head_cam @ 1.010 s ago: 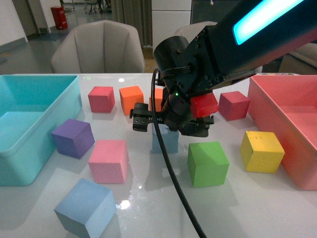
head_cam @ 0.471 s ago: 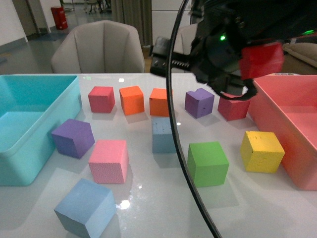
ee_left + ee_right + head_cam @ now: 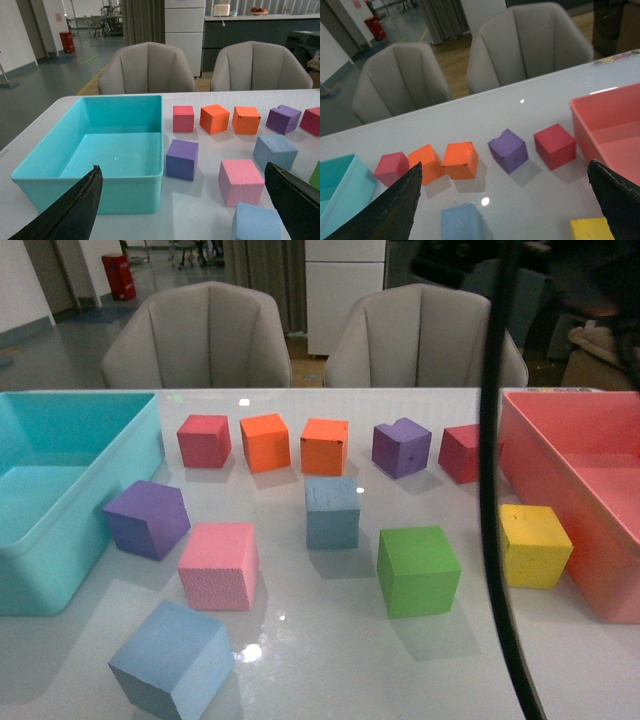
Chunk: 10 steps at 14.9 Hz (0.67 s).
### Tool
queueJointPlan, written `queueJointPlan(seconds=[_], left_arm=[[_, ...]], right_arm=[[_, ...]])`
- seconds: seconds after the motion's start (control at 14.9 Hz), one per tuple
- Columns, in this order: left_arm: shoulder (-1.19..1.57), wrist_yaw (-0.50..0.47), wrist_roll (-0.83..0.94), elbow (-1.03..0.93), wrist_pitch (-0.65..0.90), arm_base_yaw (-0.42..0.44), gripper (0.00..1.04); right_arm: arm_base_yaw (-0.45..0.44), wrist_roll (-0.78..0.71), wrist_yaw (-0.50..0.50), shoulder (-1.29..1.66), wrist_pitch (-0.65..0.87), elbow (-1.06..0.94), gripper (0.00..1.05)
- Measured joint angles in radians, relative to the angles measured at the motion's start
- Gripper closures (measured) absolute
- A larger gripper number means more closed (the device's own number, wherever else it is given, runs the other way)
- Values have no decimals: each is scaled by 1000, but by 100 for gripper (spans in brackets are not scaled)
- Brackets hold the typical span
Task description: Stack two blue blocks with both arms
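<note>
One blue block (image 3: pixel 332 512) stands in the middle of the white table (image 3: pixel 330 640); it also shows in the left wrist view (image 3: pixel 275 151) and the right wrist view (image 3: pixel 461 223). The second blue block (image 3: pixel 172 660) lies near the front left edge, and also shows in the left wrist view (image 3: pixel 256 224). My left gripper (image 3: pixel 185 210) is open and empty, raised above the table's front, with nothing between its wide fingers. My right gripper (image 3: pixel 506 210) is open and empty, high up and to the right of the middle block. Only the right gripper shows in the front view, blurred at the top right, besides a black cable (image 3: pixel 492 480).
A turquoise bin (image 3: pixel 60 490) stands at the left, a pink bin (image 3: pixel 570 470) at the right. Around the blue blocks lie purple (image 3: pixel 148 518), pink (image 3: pixel 218 565), green (image 3: pixel 418 570), yellow (image 3: pixel 535 545), magenta (image 3: pixel 204 440), two orange (image 3: pixel 265 442), purple (image 3: pixel 401 447) and red (image 3: pixel 462 453) cubes.
The right arm, low over the middle blue block a second ago, has lifted up and to the right, to the top edge of the front view. The block stays on the table.
</note>
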Motion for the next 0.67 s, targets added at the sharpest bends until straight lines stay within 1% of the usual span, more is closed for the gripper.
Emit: queueJointPlan(seconds=[0.07, 0.13, 0.2, 0.27, 0.34, 0.4, 0.47, 0.54, 0.67], left_arm=[[0, 0, 0, 0, 0, 0, 7], [0, 0, 0, 0, 0, 0, 7], [0, 0, 0, 0, 0, 0, 7], [0, 0, 0, 0, 0, 0, 7], [0, 0, 0, 0, 0, 0, 7], [0, 0, 0, 0, 0, 0, 7], [0, 0, 0, 0, 0, 0, 7], [0, 0, 0, 0, 0, 0, 7], [0, 0, 0, 0, 0, 0, 7]], right_arm=[[0, -10, 14, -30, 14, -34, 6], [7, -35, 49, -124, 45, -151, 6], [8, -85, 67, -220, 126, -286, 9], [-25, -174, 10, -309, 244, -397, 20], [-48, -209, -17, -369, 261, -448, 25], [-66, -244, -32, -415, 247, -479, 29], [-104, -285, -64, -509, 210, -541, 36], [-172, -327, -122, -667, 112, -635, 49], [-301, -356, -256, -951, -96, -720, 75]])
